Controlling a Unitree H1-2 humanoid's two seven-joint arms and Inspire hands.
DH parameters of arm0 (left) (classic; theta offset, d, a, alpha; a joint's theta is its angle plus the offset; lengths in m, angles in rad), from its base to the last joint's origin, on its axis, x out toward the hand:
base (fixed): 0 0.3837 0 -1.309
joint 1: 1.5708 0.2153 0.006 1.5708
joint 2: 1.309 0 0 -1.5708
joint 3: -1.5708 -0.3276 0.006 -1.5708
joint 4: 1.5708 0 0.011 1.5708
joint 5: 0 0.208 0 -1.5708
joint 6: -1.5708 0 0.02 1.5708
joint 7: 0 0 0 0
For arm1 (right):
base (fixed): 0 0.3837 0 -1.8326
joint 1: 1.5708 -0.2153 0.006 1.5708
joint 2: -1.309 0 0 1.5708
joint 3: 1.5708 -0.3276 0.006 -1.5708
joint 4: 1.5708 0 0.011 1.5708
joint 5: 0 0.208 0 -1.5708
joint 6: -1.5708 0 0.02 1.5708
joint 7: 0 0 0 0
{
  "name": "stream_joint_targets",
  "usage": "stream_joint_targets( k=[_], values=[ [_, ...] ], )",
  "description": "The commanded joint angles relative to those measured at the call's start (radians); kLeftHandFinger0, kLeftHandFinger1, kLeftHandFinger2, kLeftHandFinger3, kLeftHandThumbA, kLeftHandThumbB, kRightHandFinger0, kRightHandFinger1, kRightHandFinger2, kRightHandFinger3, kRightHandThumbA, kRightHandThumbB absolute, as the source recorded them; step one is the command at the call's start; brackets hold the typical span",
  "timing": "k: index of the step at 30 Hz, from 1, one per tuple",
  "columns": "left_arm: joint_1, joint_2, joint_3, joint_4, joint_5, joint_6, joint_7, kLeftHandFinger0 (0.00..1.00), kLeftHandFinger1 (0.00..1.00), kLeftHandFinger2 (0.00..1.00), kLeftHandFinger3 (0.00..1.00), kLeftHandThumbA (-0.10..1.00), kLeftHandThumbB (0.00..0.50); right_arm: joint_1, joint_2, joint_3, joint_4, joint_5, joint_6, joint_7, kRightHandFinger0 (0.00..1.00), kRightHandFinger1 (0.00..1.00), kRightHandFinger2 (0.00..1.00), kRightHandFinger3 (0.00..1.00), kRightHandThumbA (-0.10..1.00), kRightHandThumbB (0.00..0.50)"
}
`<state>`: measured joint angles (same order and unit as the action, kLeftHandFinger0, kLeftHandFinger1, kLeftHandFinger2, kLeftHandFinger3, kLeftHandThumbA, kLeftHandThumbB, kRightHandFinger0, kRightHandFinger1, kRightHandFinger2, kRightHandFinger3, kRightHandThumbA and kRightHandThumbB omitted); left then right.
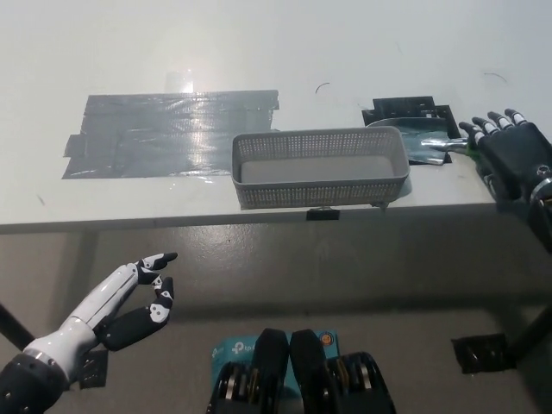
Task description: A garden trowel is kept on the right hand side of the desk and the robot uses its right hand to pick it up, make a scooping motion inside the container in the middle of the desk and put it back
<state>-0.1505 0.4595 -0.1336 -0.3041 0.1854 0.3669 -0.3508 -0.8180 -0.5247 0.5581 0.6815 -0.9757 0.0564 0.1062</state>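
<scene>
Just left of the black right hand [514,148], spread and empty, the grey-bladed garden trowel [429,143] lies on the white desk's [345,52] black tape, green handle [467,147] nearest; the white left hand [129,297] hangs open, far off.

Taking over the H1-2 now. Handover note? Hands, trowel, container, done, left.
Right hand: open, at the handle end of the trowel, not gripping it.
Left hand: open, idle, lower left below the desk edge.
Trowel lies flat on black tape, just right of the container.
Done: cannot tell whether the scoop has happened.
Left: if not, grasp, scoop in the container, put back.
</scene>
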Motion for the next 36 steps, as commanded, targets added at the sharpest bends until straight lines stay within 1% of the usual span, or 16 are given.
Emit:
stream_joint_targets(
  k=[1,2,6,8,12,15,17,20,21,22,23,24,26,30,32,36],
  values=[
    [-0.015,0.024,0.022,-0.047,0.027,-0.018,0.017,1.0,1.0,1.0,0.76,-0.05,0.065,-0.073,-0.155,-0.131,-0.303,0.266,0.174,0.538,1.0,1.0,1.0,1.0,1.0,0.5],
    [-0.013,0.023,0.021,-0.055,0.023,-0.002,0.011,1.0,1.0,1.0,0.77,-0.07,0.059,-0.043,-0.204,-0.163,-0.419,0.319,0.191,0.572,1.0,1.0,1.0,1.0,1.0,0.5],
    [-0.008,0.028,0.028,-0.055,0.017,-0.007,0.012,1.0,1.0,1.0,0.77,-0.06,0.057,0.025,-0.251,-0.282,-0.603,0.457,0.231,0.566,1.0,1.0,1.0,1.0,0.91,0.5],
    [-0.009,0.022,0.032,-0.048,0.007,-0.021,0.015,1.0,1.0,1.0,0.75,-0.1,0.063,0.138,-0.283,-0.416,-0.762,0.584,0.253,0.513,1.0,1.0,1.0,1.0,0.89,0.5],
    [-0.016,0.019,0.028,-0.039,0.008,-0.023,0.015,1.0,1.0,1.0,0.75,-0.1,0.063,0.235,-0.274,-0.506,-0.856,0.65,0.255,0.484,1.0,1.0,1.0,1.0,0.82,0.5],
    [-0.009,0.017,0.024,-0.041,0.018,-0.021,0.02,1.0,1.0,1.0,0.74,-0.09,0.071,0.453,-0.238,-0.621,-1.058,0.711,0.27,0.411,1.0,1.0,1.0,1.0,0.78,0.459],
    [-0.009,0.011,0.023,-0.049,0.013,-0.003,0.017,1.0,1.0,1.0,0.76,-0.1,0.068,0.53,-0.213,-0.638,-1.134,0.689,0.294,0.395,1.0,1.0,1.0,1.0,0.79,0.448],
    [0.001,0.015,0.024,-0.056,0.016,0.0,0.017,1.0,1.0,1.0,0.75,-0.1,0.07,0.65,-0.154,-0.63,-1.212,0.642,0.273,0.345,1.0,1.0,1.0,1.0,0.73,0.395],
    [0.0,0.012,0.019,-0.053,0.021,0.003,0.018,1.0,1.0,1.0,0.76,-0.1,0.074,0.691,-0.123,-0.637,-1.216,0.639,0.253,0.311,1.0,1.0,1.0,1.0,0.7,0.394],
    [0.002,0.011,0.017,-0.055,0.023,0.006,0.018,1.0,1.0,1.0,0.76,-0.1,0.07,0.765,-0.043,-0.625,-1.209,0.604,0.225,0.242,1.0,1.0,1.0,1.0,0.65,0.383],
    [0.004,0.011,0.019,-0.06,0.021,0.016,0.017,1.0,1.0,1.0,0.77,-0.1,0.073,0.802,-0.016,-0.613,-1.193,0.579,0.2,0.216,1.0,1.0,1.0,1.0,0.64,0.365],
    [0.005,0.01,0.02,-0.057,0.021,0.007,0.019,1.0,1.0,1.0,0.77,-0.1,0.074,0.827,0.018,-0.609,-1.188,0.572,0.213,0.208,1.0,1.0,1.0,1.0,0.57,0.348],
    [0.006,0.007,0.02,-0.058,0.026,0.017,0.023,1.0,1.0,1.0,0.78,-0.09,0.077,0.868,0.059,-0.59,-1.156,0.538,0.188,0.193,1.0,1.0,1.0,1.0,0.5,0.3],
    [0.012,0.007,0.025,-0.065,0.036,0.015,0.028,1.0,1.0,1.0,0.77,-0.08,0.075,0.893,0.11,-0.544,-1.021,0.482,0.093,0.171,1.0,1.0,1.0,1.0,0.44,0.295],
    [0.011,0.002,0.026,-0.062,0.034,0.009,0.026,1.0,1.0,1.0,0.77,-0.1,0.073,0.876,0.109,-0.552,-0.973,0.512,0.093,0.201,1.0,1.0,1.0,1.0,0.43,0.293],
    [0.018,-0.002,0.022,-0.065,0.041,0.008,0.027,1.0,1.0,1.0,0.76,-0.1,0.07,0.838,0.109,-0.574,-0.918,0.569,0.133,0.232,1.0,1.0,1.0,1.0,0.43,0.244]
  ],
)
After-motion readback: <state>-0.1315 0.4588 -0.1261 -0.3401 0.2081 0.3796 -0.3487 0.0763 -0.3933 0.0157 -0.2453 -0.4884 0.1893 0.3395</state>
